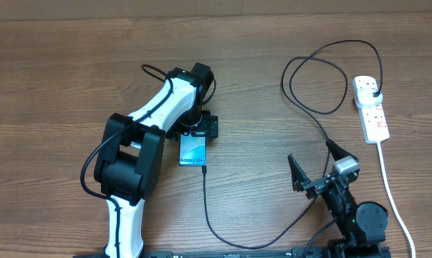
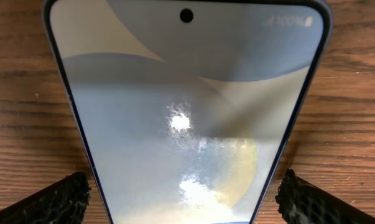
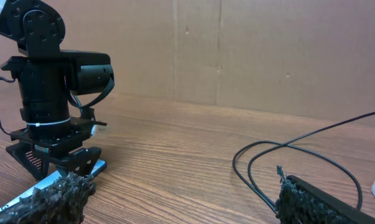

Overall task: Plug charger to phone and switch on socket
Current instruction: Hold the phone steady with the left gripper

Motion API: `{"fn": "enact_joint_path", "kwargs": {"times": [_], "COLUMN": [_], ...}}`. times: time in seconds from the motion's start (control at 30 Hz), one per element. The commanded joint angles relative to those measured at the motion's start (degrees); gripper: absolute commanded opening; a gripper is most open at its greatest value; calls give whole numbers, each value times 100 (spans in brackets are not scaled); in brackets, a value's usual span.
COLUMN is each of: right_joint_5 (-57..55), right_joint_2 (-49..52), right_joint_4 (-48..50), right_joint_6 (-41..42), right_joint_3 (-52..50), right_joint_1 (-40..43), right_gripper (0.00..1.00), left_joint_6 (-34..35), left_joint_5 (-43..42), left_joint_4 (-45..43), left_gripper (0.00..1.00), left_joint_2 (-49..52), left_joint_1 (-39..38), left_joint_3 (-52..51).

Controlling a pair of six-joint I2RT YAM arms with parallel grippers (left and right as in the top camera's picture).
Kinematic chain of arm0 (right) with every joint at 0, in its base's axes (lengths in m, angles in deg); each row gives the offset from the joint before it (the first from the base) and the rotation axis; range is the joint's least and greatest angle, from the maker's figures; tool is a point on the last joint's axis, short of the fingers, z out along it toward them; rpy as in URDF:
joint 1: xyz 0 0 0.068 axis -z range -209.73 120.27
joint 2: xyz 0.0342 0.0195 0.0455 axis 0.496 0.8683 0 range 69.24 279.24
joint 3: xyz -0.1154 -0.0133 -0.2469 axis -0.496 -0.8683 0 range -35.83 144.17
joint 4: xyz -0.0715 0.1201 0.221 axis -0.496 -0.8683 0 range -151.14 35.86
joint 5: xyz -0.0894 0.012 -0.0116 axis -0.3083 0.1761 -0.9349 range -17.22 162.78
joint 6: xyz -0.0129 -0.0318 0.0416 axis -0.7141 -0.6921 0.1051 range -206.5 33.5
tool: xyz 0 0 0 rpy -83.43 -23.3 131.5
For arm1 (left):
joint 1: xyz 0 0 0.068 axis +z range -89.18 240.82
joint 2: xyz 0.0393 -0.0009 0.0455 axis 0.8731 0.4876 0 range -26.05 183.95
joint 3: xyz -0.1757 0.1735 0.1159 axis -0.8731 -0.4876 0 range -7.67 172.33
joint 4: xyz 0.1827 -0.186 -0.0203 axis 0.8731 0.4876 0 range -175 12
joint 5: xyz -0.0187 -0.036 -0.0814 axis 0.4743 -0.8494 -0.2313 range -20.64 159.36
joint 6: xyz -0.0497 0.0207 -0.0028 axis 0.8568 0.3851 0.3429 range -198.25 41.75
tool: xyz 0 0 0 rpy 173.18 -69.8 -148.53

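Observation:
The phone (image 1: pixel 193 153) lies flat on the table with its teal screen lit. It fills the left wrist view (image 2: pixel 187 93). My left gripper (image 1: pixel 198 132) is open and straddles the phone's far end, one finger on each side with small gaps (image 2: pixel 186 194). The black charger cable (image 1: pixel 205 201) runs from the phone's near edge, loops along the table front and rises to its plug head (image 1: pixel 374 92), which sits in the white socket strip (image 1: pixel 373 118). My right gripper (image 1: pixel 310 152) is open and empty beside the cable (image 3: pixel 262 163).
The socket's white lead (image 1: pixel 391 193) runs down the right side to the table front. The cable makes a wide loop (image 1: pixel 323 79) at the back right. A cardboard wall (image 3: pixel 249 56) stands behind the table.

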Motion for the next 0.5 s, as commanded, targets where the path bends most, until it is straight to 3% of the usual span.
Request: {"fn": "enact_joint_path", "kwargs": {"times": [0.0, 0.47], "right_joint_5": [-42, -42], "right_joint_2": [-68, -68], "right_joint_4": [24, 24], "right_joint_6": [-22, -22], "right_joint_3": [-57, -59], "right_joint_1": [-11, -11], "right_gripper": [100, 100], "left_joint_6": [-109, -103], "left_joint_5": [96, 345], "left_joint_4": [15, 116], "left_gripper": [100, 100], "left_joint_2": [105, 105], "left_joint_1": [-26, -28], "left_joint_3": [-26, -28]}}
